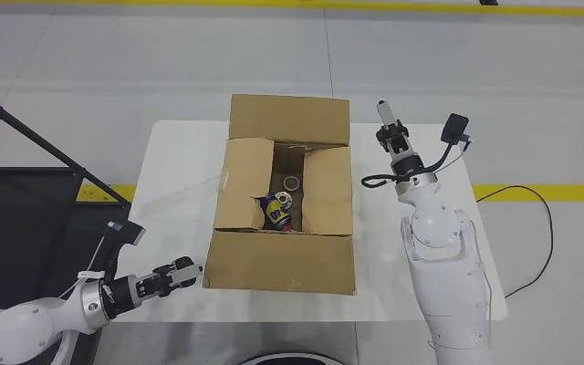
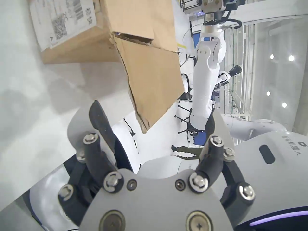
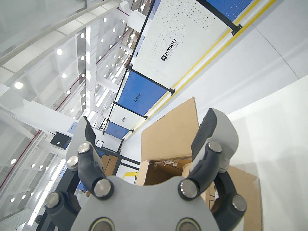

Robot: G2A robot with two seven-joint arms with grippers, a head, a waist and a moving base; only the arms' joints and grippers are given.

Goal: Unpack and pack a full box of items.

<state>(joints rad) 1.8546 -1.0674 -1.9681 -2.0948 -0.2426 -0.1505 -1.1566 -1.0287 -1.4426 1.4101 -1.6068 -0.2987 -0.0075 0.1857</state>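
An open cardboard box [image 1: 283,205] stands in the middle of the white table [image 1: 173,173], its front and back flaps spread outward. Inside lie a blue and yellow packet [image 1: 275,211] and a round metal-topped item [image 1: 293,181]. My left gripper [image 1: 190,271] is open and empty near the table's front left edge, just off the box's near left corner [image 2: 79,46]. My right gripper [image 1: 385,113] is open and empty, held up beside the box's far right corner; its wrist view catches the box's raised flap [image 3: 168,131]. In the left wrist view, the left gripper [image 2: 154,121] faces the hanging front flap [image 2: 151,78].
A black frame with a dark surface [image 1: 36,219] stands left of the table. A yellow floor line [image 1: 520,192] runs behind the table, and a black cable [image 1: 538,237] trails on the floor at the right. Bare table lies on both sides of the box.
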